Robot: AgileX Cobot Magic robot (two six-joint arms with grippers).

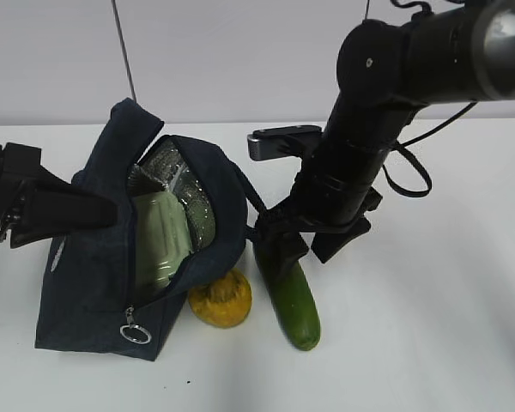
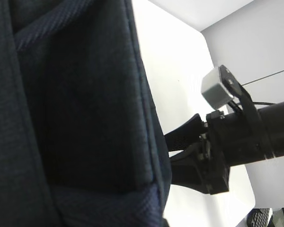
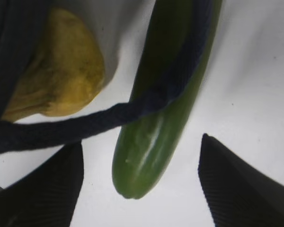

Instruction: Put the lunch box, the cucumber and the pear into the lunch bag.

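Two arms at an unzipped navy bag, with fruit and vegetable lying on the white table beside it.

No brand, label or writing can be read in any view. The dark navy fabric lunch bag (image 1: 94,266) lies with its top gaping; the clear lunch box with the sage-green lid (image 1: 160,238) sits inside it, the silver ring pull (image 1: 135,332) at the near end. The lumpy yellow-orange pear (image 1: 221,299) rests against the bag's front, the smooth dark green cucumber (image 1: 292,300) just beside it. The right gripper (image 3: 141,189) slants down over the cucumber's far end, jaws spread either side, grasping nothing. Only the right wrist view shows a navy loop handle (image 3: 99,120) draped across the cucumber. The left gripper (image 1: 77,210) presses the bag's side; its jaws are shut.
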